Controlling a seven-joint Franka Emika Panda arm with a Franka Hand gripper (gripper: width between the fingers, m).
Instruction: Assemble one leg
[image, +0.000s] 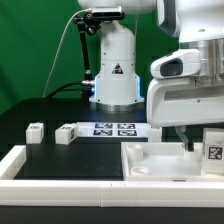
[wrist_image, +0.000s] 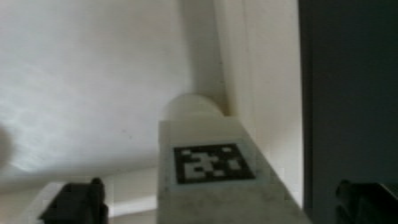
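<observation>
A leg (wrist_image: 210, 160), a white stubby block with a square tag, lies between my fingers in the wrist view, against the raised rim of the large white tray-like part (wrist_image: 89, 90). My gripper (wrist_image: 222, 205) is open, with both dark fingertips (wrist_image: 75, 202) well clear of the leg's sides. In the exterior view my gripper (image: 188, 142) hangs low over the right side of the tray-like part (image: 150, 162), with a tagged leg (image: 213, 150) between its fingers. Two more legs (image: 36, 131) (image: 66, 133) stand on the black table at the left.
The marker board (image: 114, 128) lies at the table's middle in front of the robot base (image: 115, 75). A long white bar (image: 22, 165) lies along the front left. A green backdrop stands behind.
</observation>
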